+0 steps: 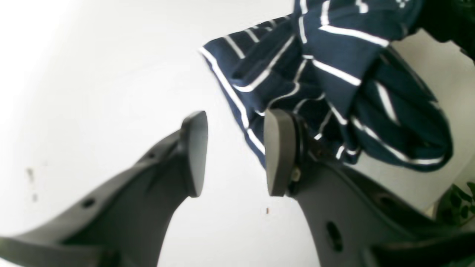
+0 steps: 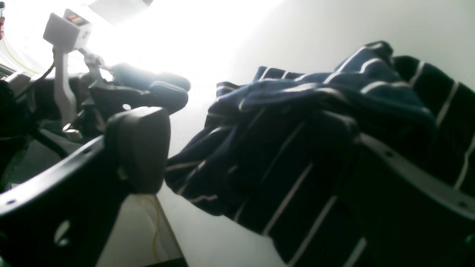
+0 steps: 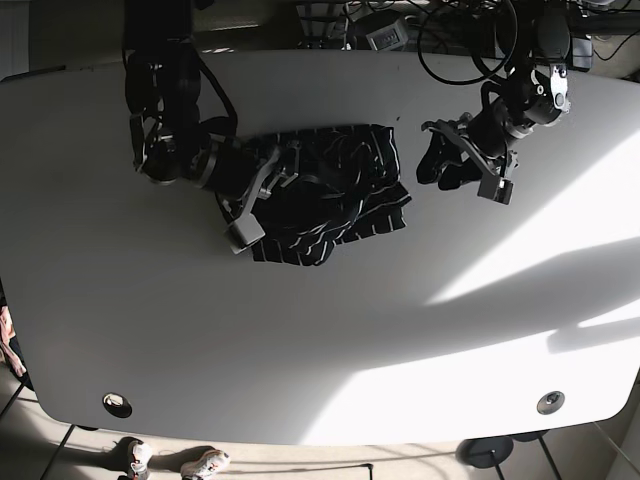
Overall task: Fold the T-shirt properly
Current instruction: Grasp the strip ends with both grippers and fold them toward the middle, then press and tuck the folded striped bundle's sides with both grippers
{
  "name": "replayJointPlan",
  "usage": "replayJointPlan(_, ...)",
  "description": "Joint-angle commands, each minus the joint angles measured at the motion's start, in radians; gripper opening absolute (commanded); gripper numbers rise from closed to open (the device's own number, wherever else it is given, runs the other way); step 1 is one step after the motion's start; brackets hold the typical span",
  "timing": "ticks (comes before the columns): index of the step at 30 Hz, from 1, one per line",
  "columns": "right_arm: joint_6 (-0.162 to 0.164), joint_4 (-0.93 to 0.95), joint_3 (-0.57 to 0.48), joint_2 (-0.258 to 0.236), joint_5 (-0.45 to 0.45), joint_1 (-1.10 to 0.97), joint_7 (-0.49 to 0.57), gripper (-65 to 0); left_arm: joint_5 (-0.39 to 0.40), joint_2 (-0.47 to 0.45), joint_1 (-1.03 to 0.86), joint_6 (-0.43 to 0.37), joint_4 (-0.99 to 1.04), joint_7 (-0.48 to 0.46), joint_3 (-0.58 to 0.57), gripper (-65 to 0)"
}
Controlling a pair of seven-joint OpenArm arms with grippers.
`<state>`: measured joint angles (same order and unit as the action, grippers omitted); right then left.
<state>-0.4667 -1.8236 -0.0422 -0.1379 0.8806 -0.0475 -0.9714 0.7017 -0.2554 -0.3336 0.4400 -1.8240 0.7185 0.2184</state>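
Navy striped T-shirt (image 3: 330, 195) crumpled on white table (image 3: 320, 340), uncontained.

One T-shirt (image 3: 330, 195), one table (image 3: 320, 340), two claws: left (image 1: 235, 154), right (image 2: 256, 148)

A broad white rounded table (image 3: 300, 340) carried 2 round metal fittings (image 3: 117, 404) near its front edge; black cables (image 3: 450, 40) lay behind it.

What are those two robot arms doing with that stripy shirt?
They're meant to fold it. The T-shirt lies crumpled in a heap on the white table, not folded yet. The right gripper is open above the cloth. The left gripper is partly closed, right at the shirt's other edge, gripping nothing.
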Motion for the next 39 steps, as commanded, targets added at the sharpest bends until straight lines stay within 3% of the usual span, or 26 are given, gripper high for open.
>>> replayJointPlan(1,-0.004,-0.054,0.046,-0.004,0.038,0.013,0.024,-11.7,0.013,-0.031,0.008,0.058,-0.015,-0.017,0.046,-41.8)
replayJointPlan(5,-0.004,-0.017,0.153,-0.068,0.188,0.004,0.024,-11.3,0.009,-0.045,-0.003,0.101,-0.013,-0.017,0.094,-41.8)
replayJointPlan(8,-0.004,0.051,0.189,-0.073,0.193,0.004,0.024,-11.3,0.009,-0.046,-0.003,0.105,-0.013,-0.017,0.097,-41.8)
replayJointPlan(13,-0.004,0.141,0.160,-0.056,0.193,0.033,0.027,-11.3,0.013,-0.046,-0.003,0.105,-0.016,-0.017,0.095,-41.8)
replayJointPlan(17,0.004,0.173,-0.002,0.016,0.187,0.056,0.033,-11.6,0.016,-0.049,0.001,0.105,-0.021,-0.017,0.095,-41.8)
replayJointPlan(20,0.004,0.206,-0.166,0.134,0.048,0.103,0.055,-11.7,0.017,-0.051,0.003,0.105,-0.023,-0.017,0.095,-41.8)
replayJointPlan(23,0.004,0.193,-0.241,0.211,-0.033,0.122,0.053,-11.7,0.013,-0.051,0.001,0.105,-0.064,-0.017,0.105,-41.8)
replayJointPlan(25,0.000,0.150,-0.241,0.205,-0.019,0.114,0.053,-11.7,0.016,-0.051,-0.002,0.105,-0.082,-0.017,0.125,-41.8)
replayJointPlan(28,0.000,0.088,-0.232,0.125,-0.019,0.090,0.053,-11.7,0.013,-0.051,-0.002,0.105,-0.082,-0.017,0.152,-41.8)
replayJointPlan(30,-0.002,0.022,-0.158,0.076,-0.018,0.044,0.053,-11.7,0.014,-0.051,0.000,0.105,-0.082,-0.017,0.164,-41.8)
replayJointPlan(35,-0.002,0.000,-0.069,0.045,-0.027,-0.036,0.055,-11.9,0.011,-0.051,0.001,0.105,-0.082,-0.017,0.161,-41.8)
replayJointPlan(39,-0.002,0.002,-0.112,0.031,-0.027,-0.079,0.056,-11.9,0.011,-0.046,0.001,0.105,-0.082,-0.017,0.158,-41.8)
